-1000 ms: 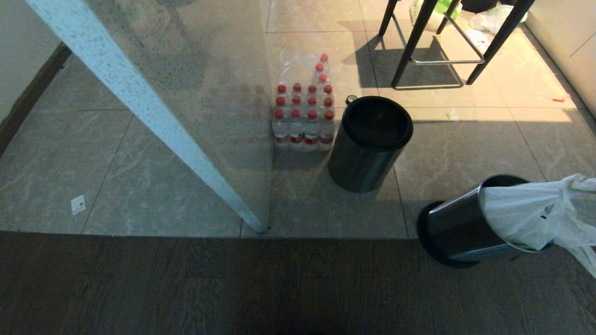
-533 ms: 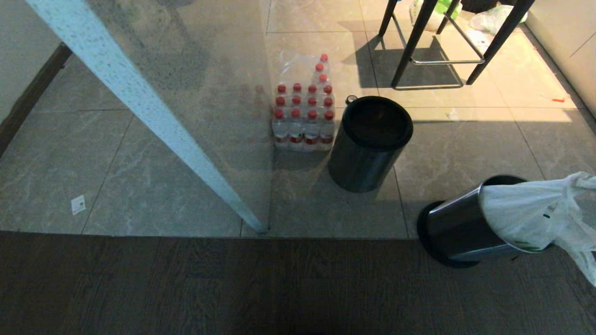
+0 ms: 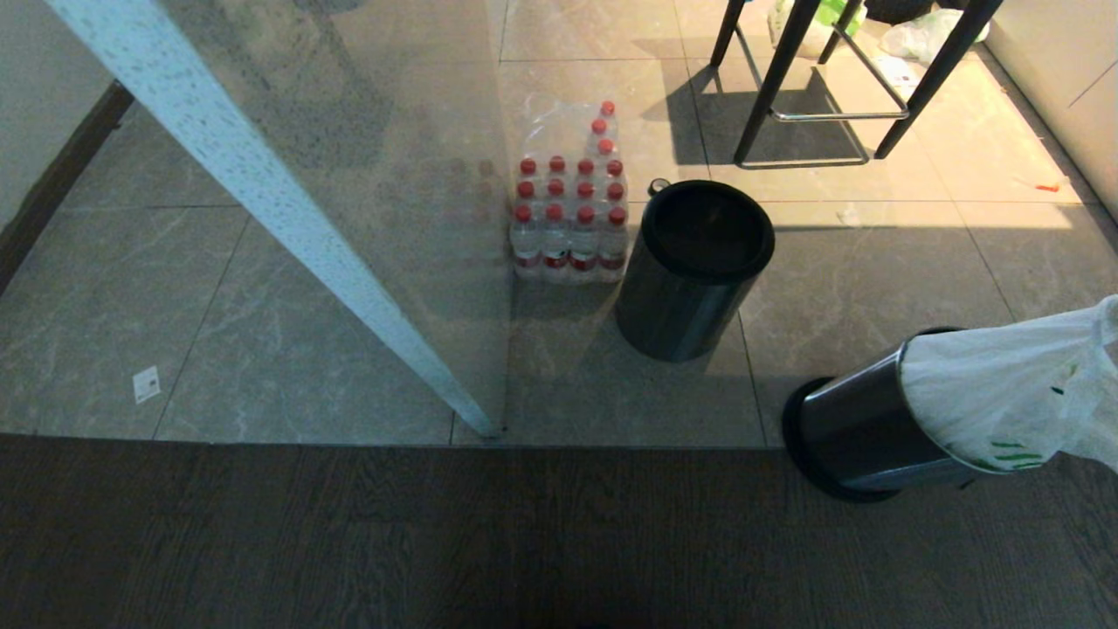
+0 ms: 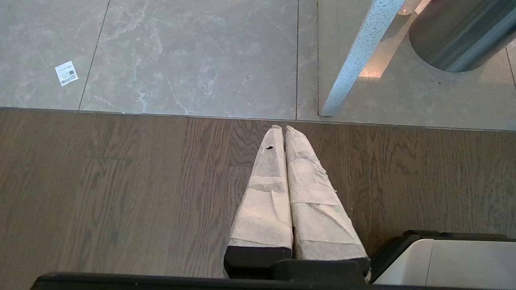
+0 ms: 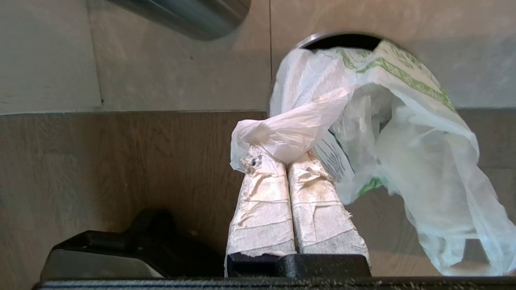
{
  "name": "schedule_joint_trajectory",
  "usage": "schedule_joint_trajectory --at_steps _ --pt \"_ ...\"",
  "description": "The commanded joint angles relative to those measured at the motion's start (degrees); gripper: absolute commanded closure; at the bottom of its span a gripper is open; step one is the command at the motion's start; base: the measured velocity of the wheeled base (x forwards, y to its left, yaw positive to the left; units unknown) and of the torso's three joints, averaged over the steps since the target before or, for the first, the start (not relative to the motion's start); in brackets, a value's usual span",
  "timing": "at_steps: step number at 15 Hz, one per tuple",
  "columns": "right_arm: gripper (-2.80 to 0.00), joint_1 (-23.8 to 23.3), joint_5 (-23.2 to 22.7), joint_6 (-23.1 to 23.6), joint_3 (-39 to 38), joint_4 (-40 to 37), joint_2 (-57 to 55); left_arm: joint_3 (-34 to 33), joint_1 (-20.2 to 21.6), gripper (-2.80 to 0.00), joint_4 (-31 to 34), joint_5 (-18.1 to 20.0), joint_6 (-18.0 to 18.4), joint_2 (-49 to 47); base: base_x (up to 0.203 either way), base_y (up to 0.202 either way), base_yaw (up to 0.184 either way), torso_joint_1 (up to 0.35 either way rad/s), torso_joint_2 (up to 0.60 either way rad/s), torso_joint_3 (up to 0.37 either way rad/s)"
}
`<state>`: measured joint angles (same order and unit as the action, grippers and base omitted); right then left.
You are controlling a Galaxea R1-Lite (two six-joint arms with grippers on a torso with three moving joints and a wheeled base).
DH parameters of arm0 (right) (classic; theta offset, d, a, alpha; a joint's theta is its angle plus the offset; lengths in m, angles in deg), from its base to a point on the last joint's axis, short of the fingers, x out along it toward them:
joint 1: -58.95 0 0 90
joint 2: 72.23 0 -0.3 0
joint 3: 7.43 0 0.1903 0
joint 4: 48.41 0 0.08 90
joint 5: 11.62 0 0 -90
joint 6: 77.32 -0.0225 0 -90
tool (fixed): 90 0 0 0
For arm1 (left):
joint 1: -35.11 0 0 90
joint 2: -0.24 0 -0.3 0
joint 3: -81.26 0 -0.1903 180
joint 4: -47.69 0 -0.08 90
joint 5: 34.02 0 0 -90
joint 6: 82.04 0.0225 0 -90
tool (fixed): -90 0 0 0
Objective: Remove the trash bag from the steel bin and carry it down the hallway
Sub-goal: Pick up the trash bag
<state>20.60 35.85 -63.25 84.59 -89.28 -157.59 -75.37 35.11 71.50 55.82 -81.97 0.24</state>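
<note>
The steel bin (image 3: pixel 852 432) stands upright at the seam between tile and dark wood floor, low on the right of the head view. The white trash bag (image 3: pixel 996 397) with green print stretches taut out of its mouth toward the right edge. In the right wrist view my right gripper (image 5: pixel 284 155) is shut on a bunched handle of the trash bag (image 5: pixel 403 133), and the bin's rim (image 5: pixel 342 39) shows behind it. My left gripper (image 4: pixel 282 129) hangs shut and empty over the wood floor. Neither arm shows in the head view.
A second steel bin (image 3: pixel 694 262) stands upright on the tiles beside a wrapped pack of red-capped bottles (image 3: pixel 568 218). A glass panel with a white speckled edge (image 3: pixel 288 227) runs from far left to the floor seam. Black stool legs (image 3: pixel 812 87) stand behind.
The trash bag has been drawn further out of the upright bin toward the right and pulled tight, so more green print shows. The bin stays upright in place.
</note>
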Motion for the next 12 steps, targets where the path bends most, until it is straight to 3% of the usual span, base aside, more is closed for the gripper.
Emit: schedule_joint_trajectory --at_steps 1,12 --pt "0.00 -0.4 -0.3 0.1 2.0 -3.5 5.5 0.0 0.0 0.00 0.0 0.0 0.0 0.0 0.000 0.000 0.000 0.000 0.00 0.000" --pt "0.00 -0.7 0.4 0.2 3.8 -12.7 26.0 0.0 0.0 0.00 0.0 0.0 0.0 0.0 0.000 0.000 0.000 0.000 0.00 0.000"
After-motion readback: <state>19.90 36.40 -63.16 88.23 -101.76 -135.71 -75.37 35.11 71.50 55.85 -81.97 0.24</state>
